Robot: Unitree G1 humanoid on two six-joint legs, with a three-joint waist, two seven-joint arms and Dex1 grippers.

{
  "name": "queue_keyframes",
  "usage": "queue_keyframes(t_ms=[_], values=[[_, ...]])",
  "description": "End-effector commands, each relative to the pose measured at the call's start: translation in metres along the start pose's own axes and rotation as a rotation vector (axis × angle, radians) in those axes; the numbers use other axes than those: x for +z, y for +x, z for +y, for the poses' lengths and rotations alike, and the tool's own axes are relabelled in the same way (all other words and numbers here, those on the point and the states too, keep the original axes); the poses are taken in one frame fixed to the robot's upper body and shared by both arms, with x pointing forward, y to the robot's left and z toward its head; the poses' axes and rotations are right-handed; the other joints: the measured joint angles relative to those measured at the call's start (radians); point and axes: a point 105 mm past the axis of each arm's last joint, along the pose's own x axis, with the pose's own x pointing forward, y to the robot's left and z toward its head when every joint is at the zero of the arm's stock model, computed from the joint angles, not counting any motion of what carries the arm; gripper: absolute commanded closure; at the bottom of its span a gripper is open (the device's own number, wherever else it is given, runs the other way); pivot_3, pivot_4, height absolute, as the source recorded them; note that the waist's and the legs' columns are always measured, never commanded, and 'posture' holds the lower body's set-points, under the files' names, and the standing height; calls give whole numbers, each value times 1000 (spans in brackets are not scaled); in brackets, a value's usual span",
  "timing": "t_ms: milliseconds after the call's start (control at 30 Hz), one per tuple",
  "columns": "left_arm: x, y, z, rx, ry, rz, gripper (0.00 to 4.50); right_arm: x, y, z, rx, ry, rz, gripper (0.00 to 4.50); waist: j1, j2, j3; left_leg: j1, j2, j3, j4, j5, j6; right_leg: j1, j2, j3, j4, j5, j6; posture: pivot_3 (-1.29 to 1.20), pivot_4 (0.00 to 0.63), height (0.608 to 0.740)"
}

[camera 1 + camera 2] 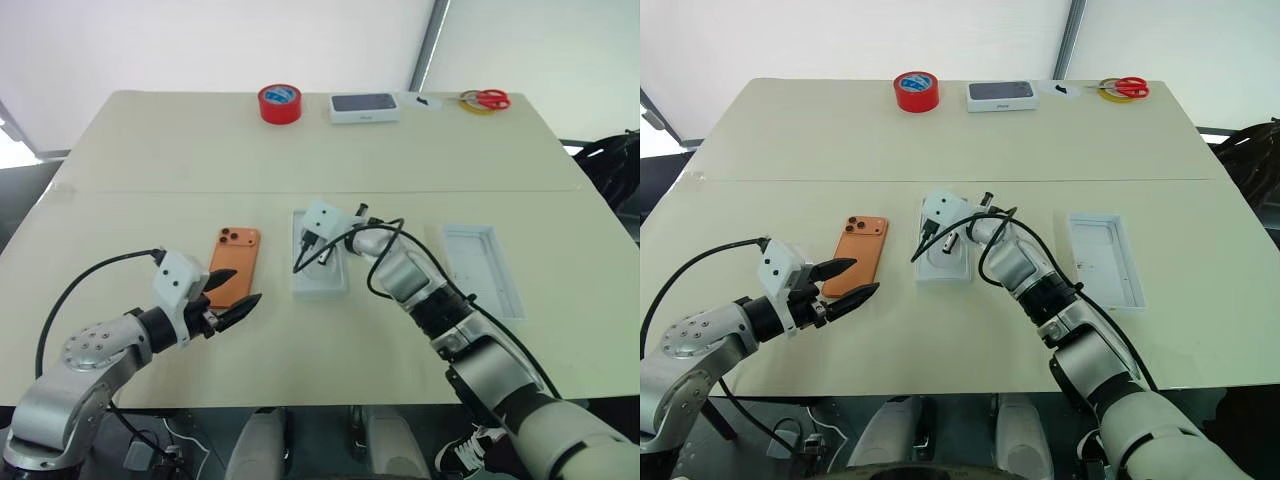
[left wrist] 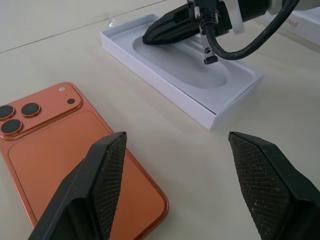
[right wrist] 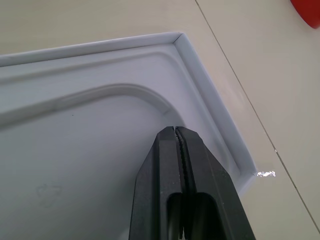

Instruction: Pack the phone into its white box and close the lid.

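While lying flat, phone (image 1: 236,264) points lenses far-side.

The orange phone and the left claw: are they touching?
Apart. In the left wrist view the open left claw hangs above the phone; bare table shows between its fingers, which grip nothing.

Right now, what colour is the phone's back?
Orange, with three dark lenses; the phone shows best in the left wrist view.

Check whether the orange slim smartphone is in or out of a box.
Out. The orange slim smartphone lies camera side up on the beige table, beside the white tray with an oval recess.
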Motion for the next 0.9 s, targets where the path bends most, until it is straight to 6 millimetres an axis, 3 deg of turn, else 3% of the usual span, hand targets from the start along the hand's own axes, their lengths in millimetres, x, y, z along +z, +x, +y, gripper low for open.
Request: queue_keyframes(t_ms=[33,300,467,667,900], values=[[9,1,-4,-10,28,-31,1081,4,0,-11,-54,-1,-19,4469,0,0,0,0,0,0,0,0,0,0,0,0,0,0,0,0,150,739],[9,1,-4,-4,24,-33,1081,6,-1,-11,-29,-12,-50,4469,0,0,0,0,0,0,0,0,0,0,0,0,0,0,0,0,150,739],[9,-4,-1,16,21,-37,1081,24,-33,-6,153,66,-170,4469,2,0,0,0,1,0,0,0,0,1,0,0,0,0,1,0,150,739],[7,-16,-6,-47,-5,-21,1081,24,-75,22,378,53,-187,4469,3,0,0,1,2,0,0,0,1,1,0,0,-1,0,0,0,150,739],[5,-21,-6,-96,8,8,1081,12,-80,46,461,40,-125,4469,3,0,0,1,6,0,0,-1,0,0,3,0,-1,-1,0,0,150,739]])
